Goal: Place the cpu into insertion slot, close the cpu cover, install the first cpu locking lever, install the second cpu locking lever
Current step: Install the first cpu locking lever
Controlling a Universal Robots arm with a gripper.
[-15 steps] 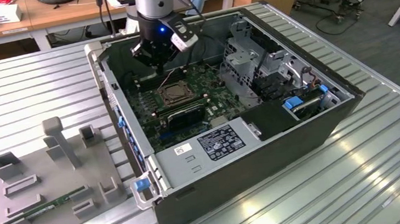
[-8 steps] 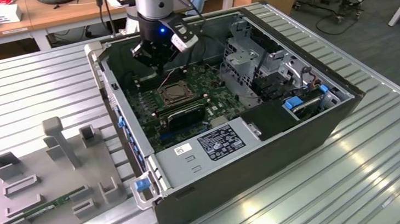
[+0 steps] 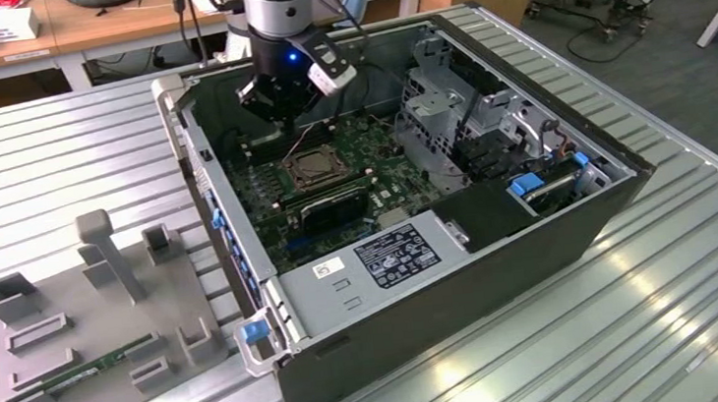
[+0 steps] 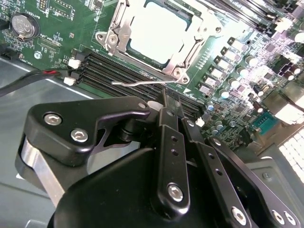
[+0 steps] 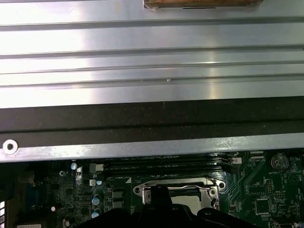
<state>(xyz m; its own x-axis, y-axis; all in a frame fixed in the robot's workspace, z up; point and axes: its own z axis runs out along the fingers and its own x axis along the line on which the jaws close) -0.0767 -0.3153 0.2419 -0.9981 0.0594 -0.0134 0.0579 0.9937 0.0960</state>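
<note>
Overall, table: ribbed silver metal table (image 3: 634, 313) carrying everything.
Case: black computer tower case (image 3: 473, 289) lying on its side, open on top, in the middle of the table.
Fixture: grey plastic holder tray (image 3: 87, 385) at the exterior view's left of the case, with a long green memory stick (image 3: 92, 370) lying in it.
Arm: grey and silver robot arm (image 3: 278, 11) reaching down into the case.
Board: green circuit board (image 4: 57, 23) on the case floor.
Pincer: black two-finger gripper (image 4: 168, 97) low over the board, fingers drawn together with nothing between them.
Socket: square metal-rimmed insertion slot (image 4: 108, 39) just beyond the fingertips.
Cover: thin silvery cpu cover (image 4: 183, 59) folded flat on the slot.
Chip: flat square silvery cpu (image 4: 159, 33) seated in the slot, framed by the cover.
Lever: thin silver wire locking lever (image 4: 137, 82) beside the slot's near edge, its end at the fingertips; contact unclear.
</note>
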